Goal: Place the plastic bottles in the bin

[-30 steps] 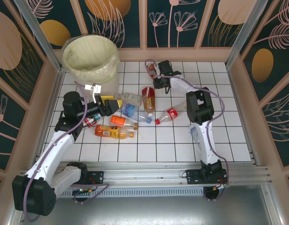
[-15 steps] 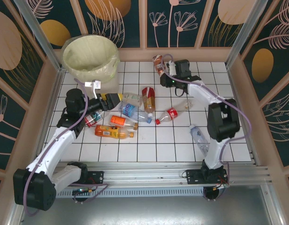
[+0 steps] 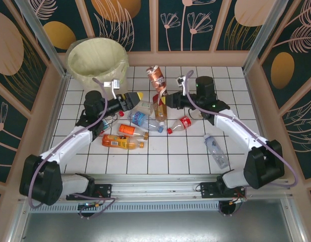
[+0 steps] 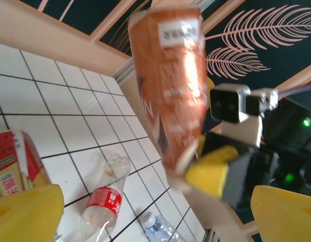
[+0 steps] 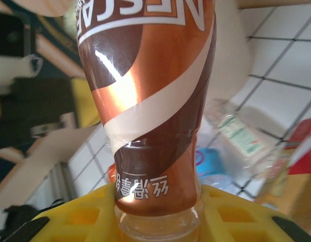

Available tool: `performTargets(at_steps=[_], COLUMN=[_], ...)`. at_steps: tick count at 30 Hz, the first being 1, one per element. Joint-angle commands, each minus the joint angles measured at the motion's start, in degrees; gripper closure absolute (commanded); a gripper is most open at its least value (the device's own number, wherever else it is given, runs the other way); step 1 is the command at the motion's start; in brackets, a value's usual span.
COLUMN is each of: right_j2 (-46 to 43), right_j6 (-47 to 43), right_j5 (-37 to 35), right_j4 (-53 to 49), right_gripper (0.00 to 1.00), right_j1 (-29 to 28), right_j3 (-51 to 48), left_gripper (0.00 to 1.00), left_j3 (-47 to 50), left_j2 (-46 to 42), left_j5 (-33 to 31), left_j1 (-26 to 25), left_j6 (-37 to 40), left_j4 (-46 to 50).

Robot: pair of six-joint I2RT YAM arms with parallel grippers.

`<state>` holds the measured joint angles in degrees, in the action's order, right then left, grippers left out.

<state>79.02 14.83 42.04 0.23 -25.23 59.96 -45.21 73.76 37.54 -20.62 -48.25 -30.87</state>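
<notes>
The brown bottle (image 5: 150,116) gleams copper with a white swirl and white lettering. The bin (image 3: 77,73) is pale yellow-lined, the table (image 3: 185,151) white tile with dark gridlines, and the walls (image 3: 195,25) are dark teal with peach leaves.

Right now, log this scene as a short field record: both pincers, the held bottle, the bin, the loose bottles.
left pincer: open, holding nothing, at the left edge of the bottle pile
right pincer: shut on the brown bottle's neck
brown bottle: held off the tiles, base up, tilted, not over the bin
bin: far left corner, lined with a pale bag
loose bottles: several lying on the tiles, including an orange bottle and a clear bottle apart on the right
</notes>
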Motion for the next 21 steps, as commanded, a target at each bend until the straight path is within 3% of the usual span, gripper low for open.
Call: performTargets(at_steps=[1, 21], right_j2=[-2.74, -5.51], right_j6=[2.99, 6.35], right_j5=[4.45, 7.33], right_j4=[4.77, 10.67], right_gripper=[0.64, 0.64], right_j1=[-2.09, -4.85], right_j3=[-2.92, -8.29], left_gripper=[0.06, 0.19], left_j3=[-4.42, -7.08], left_j2=[2.63, 7.93], left_j5=[-1.19, -2.65], left_j1=[-1.82, -3.11], left_j6=[-1.73, -5.13], left_j4=[-7.08, -11.74])
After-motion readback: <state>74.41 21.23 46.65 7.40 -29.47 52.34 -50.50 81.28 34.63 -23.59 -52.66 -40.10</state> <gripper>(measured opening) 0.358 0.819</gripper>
